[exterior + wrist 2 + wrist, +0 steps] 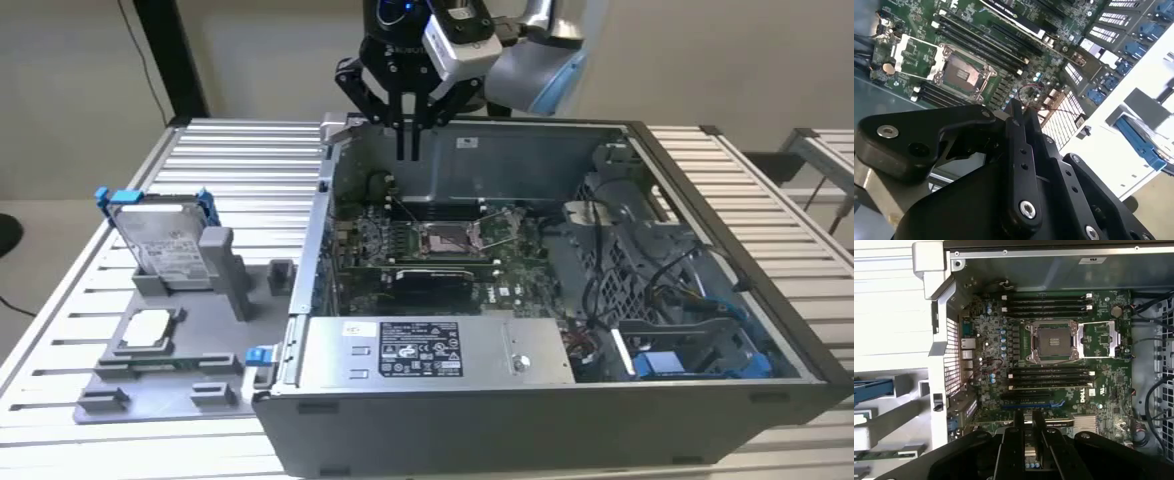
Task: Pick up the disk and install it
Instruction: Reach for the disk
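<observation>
Gripper (pixel 408 152) hangs above the far corner of the open PC case (pixel 534 425), on the exterior view's left side of it, fingers pointing down over the motherboard (pixel 400 275). Pincer reads as closed, tips together, nothing between them; both wrist views agree (gripper (pixel 1021 109), gripper (pixel 1027 416)), w/ the CPU socket (pixel 1050 341) beyond the tips. Disk (pixel 167 245) not picked up: it stands upright in the grey holder (pixel 187 345) on the slatted table (pixel 240 150), outside the case at the exterior view's left, well apart from the gripper, blue bracket (pixel 123 197) framing it. So the task looks barely started, pick not yet done. Risks, as judged from here: (1) fingers sit low, near the case wall (pixel 324 200) between gripper and disk, so a sideways move w/o lift could clip the rim. (2) Closed tips descending onto the board could hit the open socket or the parts around it. (3) Disk is upright and narrow in its slot; an off-centre grasp, or one on the plastic bracket only, could tilt or jam it in the holder. (4) Loose cables (pixel 654 260) crowd the case's right side near the drive cage (pixel 694 350), prob. a snag point for a carried disk.
</observation>
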Robot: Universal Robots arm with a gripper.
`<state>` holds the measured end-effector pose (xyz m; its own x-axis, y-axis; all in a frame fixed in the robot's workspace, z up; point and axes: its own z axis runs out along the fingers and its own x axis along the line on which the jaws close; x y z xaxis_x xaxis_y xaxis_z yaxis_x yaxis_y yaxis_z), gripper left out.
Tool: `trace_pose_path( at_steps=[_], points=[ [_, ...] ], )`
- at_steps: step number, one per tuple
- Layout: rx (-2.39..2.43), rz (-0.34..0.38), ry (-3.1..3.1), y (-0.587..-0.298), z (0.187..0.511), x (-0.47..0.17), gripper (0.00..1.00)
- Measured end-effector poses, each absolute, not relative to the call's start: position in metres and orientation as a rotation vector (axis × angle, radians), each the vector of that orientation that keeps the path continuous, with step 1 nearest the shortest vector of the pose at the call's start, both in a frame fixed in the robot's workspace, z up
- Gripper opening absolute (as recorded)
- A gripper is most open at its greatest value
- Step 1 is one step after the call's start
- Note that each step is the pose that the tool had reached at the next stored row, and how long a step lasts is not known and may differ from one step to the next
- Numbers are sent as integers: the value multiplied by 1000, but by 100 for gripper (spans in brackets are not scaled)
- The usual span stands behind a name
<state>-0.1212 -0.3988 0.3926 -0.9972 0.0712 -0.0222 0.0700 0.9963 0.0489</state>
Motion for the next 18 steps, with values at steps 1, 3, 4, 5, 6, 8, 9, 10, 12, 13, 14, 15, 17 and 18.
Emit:
trace_pose_path(
  at_steps=[1, 3, 4, 5, 6, 8, 9, 10, 12, 13, 14, 15, 17, 18],
  points=[
    [110, 75, 3114, -399, 393, -121, 0],
    [110, 75, 3113, -399, 393, -121, 0],
    [110, 75, 3112, -399, 393, -121, 0],
    [110, 75, 3111, -399, 393, -121, 0],
    [110, 75, 3110, -399, 393, -121, 0],
    [110, 75, 3109, -399, 393, -121, 0],
    [110, 75, 3108, -399, 393, -121, 0],
    [110, 75, 3108, -399, 393, -121, 0],
    [110, 75, 3107, -399, 393, -121, 0],
    [110, 75, 3107, -399, 393, -121, 0],
    [110, 75, 3107, -399, 393, -122, 0],
    [110, 75, 3107, -399, 393, -123, 0],
    [110, 75, 3108, -399, 393, -127, 0],
    [110, 75, 3108, -398, 393, -130, 0]
  ],
)
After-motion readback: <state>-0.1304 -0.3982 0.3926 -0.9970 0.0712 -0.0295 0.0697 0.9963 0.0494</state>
